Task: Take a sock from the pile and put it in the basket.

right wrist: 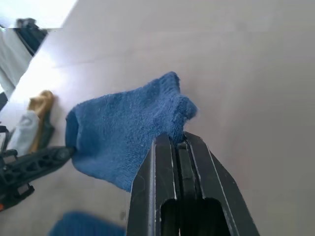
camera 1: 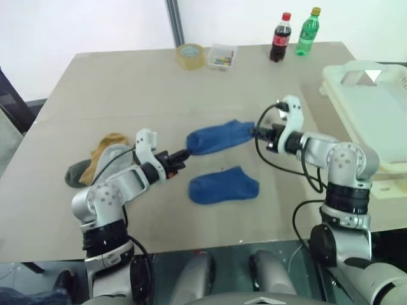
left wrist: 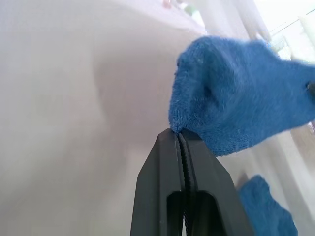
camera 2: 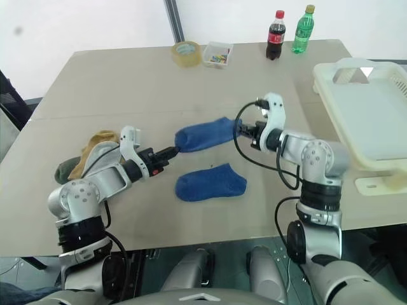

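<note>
Table [camera 1: 127, 89] open; grippers stretch blue sock [camera 1: 219, 136]

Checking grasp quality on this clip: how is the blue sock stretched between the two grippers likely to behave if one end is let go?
The blue sock looks soft and floppy: it sags between the left gripper and the right gripper, so a freed end would probably drop. Its fuzzy knit looks grippy, unlikely to slip. It seems light; thin pinches at each end hold it.

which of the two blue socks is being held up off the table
The farther blue sock, stretched between the left gripper and right gripper; the nearer blue sock lies flat, untouched.
</note>
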Tool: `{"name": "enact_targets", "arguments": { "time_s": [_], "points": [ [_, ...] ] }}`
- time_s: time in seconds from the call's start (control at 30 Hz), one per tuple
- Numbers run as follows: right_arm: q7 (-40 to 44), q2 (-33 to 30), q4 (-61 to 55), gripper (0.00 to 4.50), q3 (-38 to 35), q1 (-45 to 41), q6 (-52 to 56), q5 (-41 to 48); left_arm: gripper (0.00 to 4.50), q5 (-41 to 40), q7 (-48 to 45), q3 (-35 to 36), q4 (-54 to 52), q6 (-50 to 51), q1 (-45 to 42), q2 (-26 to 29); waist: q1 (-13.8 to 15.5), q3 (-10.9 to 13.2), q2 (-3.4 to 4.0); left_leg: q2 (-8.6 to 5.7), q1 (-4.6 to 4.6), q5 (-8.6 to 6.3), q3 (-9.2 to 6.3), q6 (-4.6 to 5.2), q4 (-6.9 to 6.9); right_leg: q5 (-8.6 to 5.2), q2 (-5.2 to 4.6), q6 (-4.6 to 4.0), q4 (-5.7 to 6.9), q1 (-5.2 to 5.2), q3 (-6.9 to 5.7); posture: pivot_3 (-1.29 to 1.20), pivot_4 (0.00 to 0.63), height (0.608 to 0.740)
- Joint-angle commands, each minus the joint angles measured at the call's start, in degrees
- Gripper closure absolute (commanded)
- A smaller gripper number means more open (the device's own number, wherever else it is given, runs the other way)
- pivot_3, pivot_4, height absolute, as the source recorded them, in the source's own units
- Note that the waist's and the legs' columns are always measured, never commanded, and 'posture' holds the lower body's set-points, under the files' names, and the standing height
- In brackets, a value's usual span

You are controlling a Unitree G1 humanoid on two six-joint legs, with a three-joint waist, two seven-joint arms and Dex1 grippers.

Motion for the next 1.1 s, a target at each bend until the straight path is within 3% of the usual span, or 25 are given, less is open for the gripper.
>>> {"name": "enact_targets", "arguments": {
  "time_s": [0.03, 0.3, 0.57, 0.87, 1.1],
  "points": [
    [-2.1, 1.3, -4.8, 4.5, -2.5, -0.9, 1.8, 1.6, 4.44, -2.5, 0.1, 0.8, -2.1, -0.3, -0.2, 0.0, 0.0, 0.0, 0.0, 0.0, 0.0, 0.0, 0.0, 0.0, 0.0, 0.0, 0.01, 0.0, 0.01, 0.0, 0.0, 0.0, 0.15, 0.74],
    [-6.4, 6.6, -19.1, 4.5, -7.1, 1.0, 12.9, 4.2, 4.44, -15.3, -0.5, 6.3, -8.1, 7.4, 2.6, 2.2, -0.2, 0.0, 0.01, 0.02, -0.04, 0.0, -0.01, 0.0, -0.03, 0.0, 0.02, 0.0, -0.01, -0.07, 0.02, 0.0, 0.15, 0.74],
    [-15.4, 6.8, -31.9, 4.5, -6.6, 17.1, 13.3, 20.2, 4.44, -29.9, 3.1, 10.0, -17.9, 12.2, 14.8, 6.0, 0.1, 0.0, 0.01, 0.03, -0.04, 0.0, 0.02, 0.0, -0.06, -0.01, -0.02, 0.0, -0.05, -0.08, 0.04, 0.0, 0.15, 0.74],
    [-28.3, 6.8, -34.5, 4.5, -5.7, 25.3, 13.3, 33.7, 4.44, -34.2, 4.5, 7.7, -20.6, 6.4, 25.7, 10.9, 1.1, 0.0, 0.03, 0.09, 0.55, -0.1, -0.06, 0.16, -0.17, -0.01, 0.04, -0.02, -0.07, 0.4, -0.04, 0.0, 0.15, 0.74],
    [-35.2, 4.4, -33.4, 4.5, -5.5, 26.9, 13.3, 41.7, 4.44, -33.1, 4.7, 5.0, -19.5, 0.8, 28.4, 13.1, 1.2, 0.0, 0.03, 0.08, 0.55, -0.1, -0.06, 0.16, -0.21, -0.02, 0.02, -0.03, -0.14, 0.41, -0.05, 0.0, 0.15, 0.74]
  ]
}}
